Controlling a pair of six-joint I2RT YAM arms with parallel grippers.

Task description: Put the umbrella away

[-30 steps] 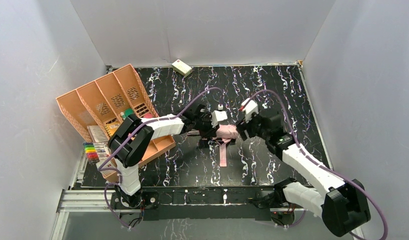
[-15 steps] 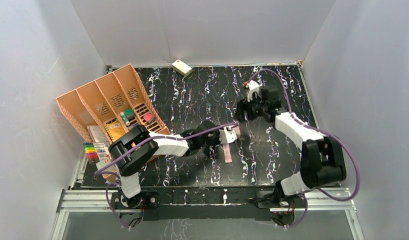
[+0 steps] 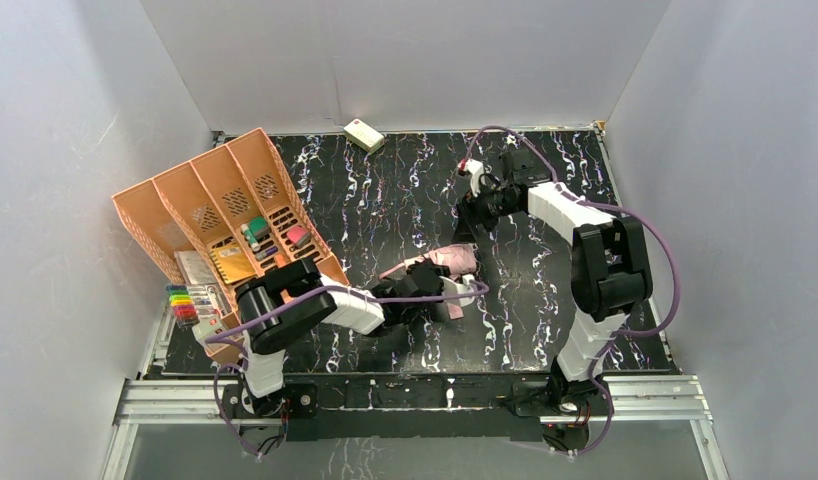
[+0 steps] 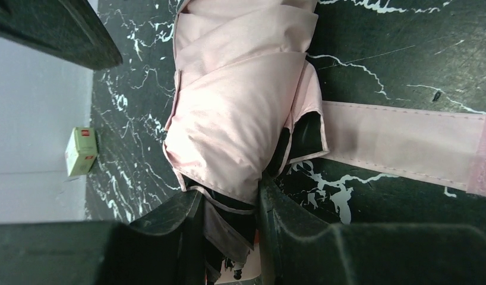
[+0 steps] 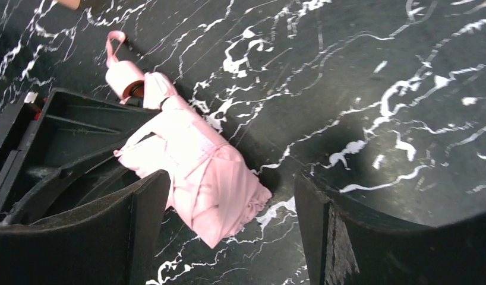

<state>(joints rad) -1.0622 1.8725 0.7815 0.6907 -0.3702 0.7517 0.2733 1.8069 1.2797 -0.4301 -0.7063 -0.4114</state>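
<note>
Left jaws pinch umbrella (image 4: 234, 119), far end cropped.

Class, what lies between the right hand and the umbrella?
Only air separates the right hand from the umbrella.

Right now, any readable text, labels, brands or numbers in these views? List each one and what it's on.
No text can be read in any view.
Cream box: a small red mark on its face, too small to read.
Contents of the orange organizer: too small and blurred to read.
Umbrella: no print shows on its pink fabric or on its strap.
</note>
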